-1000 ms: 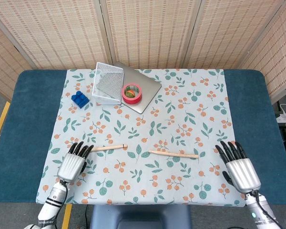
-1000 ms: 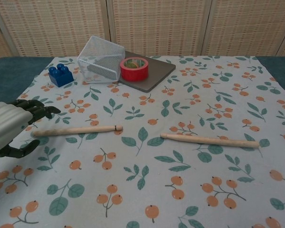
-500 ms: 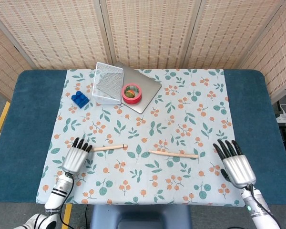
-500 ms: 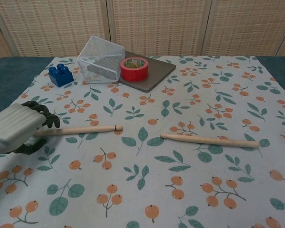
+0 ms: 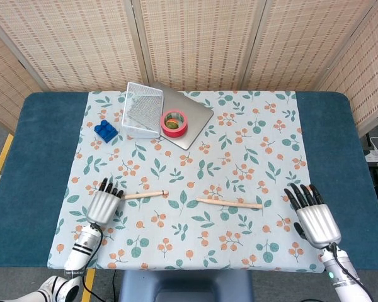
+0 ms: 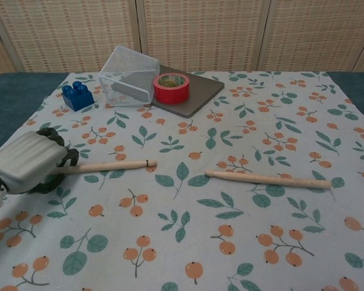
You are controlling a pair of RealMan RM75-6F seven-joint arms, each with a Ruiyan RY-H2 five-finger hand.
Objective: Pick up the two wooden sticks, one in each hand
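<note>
Left hand (image 6: 29,162) down on the surface (image 5: 41,157) at the near left edge of the floral cloth (image 5: 239,157), fingers curled over the end of the left wooden stick (image 6: 106,165); whether gripped or merely covered, impossible to tell. Right hand (image 5: 315,217) at the cloth's near right edge, fingers spread, holding nothing. Right wooden stick (image 5: 229,202) flat on the cloth, well apart from that hand, toward the middle.
</note>
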